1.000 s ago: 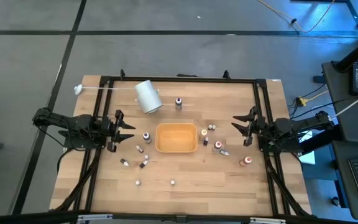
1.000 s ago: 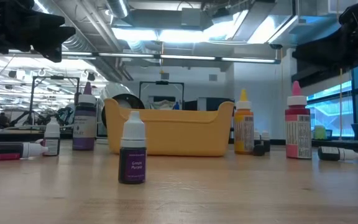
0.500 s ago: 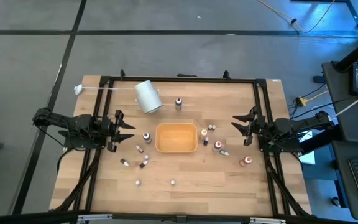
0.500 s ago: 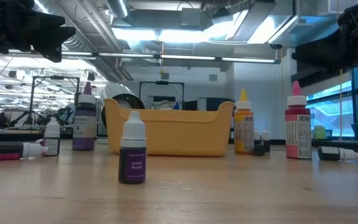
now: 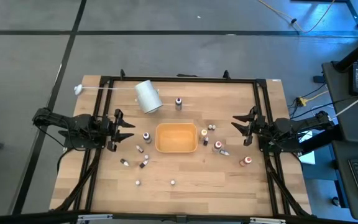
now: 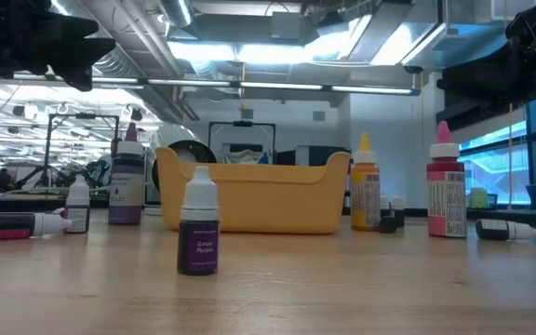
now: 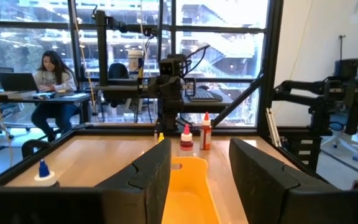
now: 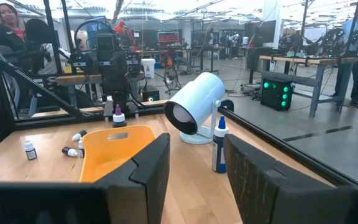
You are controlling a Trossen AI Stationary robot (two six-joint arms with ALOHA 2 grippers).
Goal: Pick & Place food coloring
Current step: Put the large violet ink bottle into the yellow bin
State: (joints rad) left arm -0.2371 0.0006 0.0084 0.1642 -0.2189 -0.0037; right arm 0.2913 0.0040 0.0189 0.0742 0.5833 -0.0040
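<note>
The food coloring bottles stand and lie scattered on the wooden table around the orange tray. Some are left of it, some right of it, and one dark bottle stands behind it. In the low view a purple bottle stands upright in front of the tray, with an orange one and a red one to its right. My left gripper hovers open at the table's left side, pointing at the tray. My right gripper hovers open at the right side, facing the tray.
A large white lamp stands on its base near the far left part of the table, also seen in the right wrist view. A black frame runs around the table. People sit and stand in the room beyond.
</note>
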